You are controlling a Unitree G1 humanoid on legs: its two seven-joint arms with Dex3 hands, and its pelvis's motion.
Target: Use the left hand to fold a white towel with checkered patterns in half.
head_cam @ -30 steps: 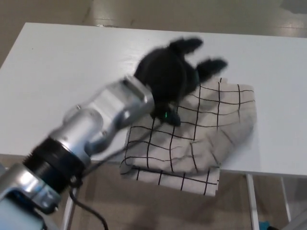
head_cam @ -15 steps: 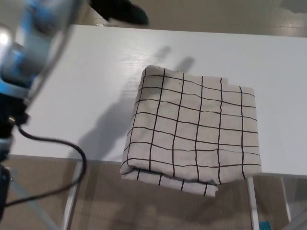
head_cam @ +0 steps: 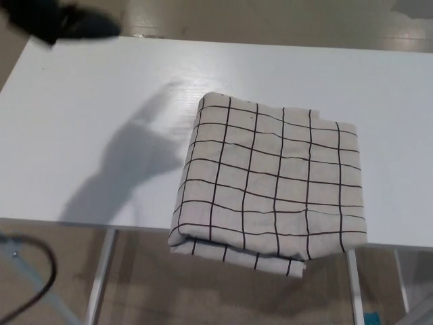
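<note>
I see the white towel (head_cam: 270, 179) with black check lines lying folded on the white table (head_cam: 88, 101), toward the right and near side. Its near edge hangs just over the table's near edge, and a lower layer peeks out below the top layer along that near edge. The top layer looks flat with a few soft creases.

My left hand (head_cam: 57, 20) is up in the far left corner, blurred and partly cut off by the picture edge, well apart from the towel. I cannot tell whether it is open or closed. Its shadow (head_cam: 125, 166) falls on the table just left of the towel.

A dark cable (head_cam: 37, 288) loops below the table at the near left. Table legs (head_cam: 101, 277) show under the near edge.
</note>
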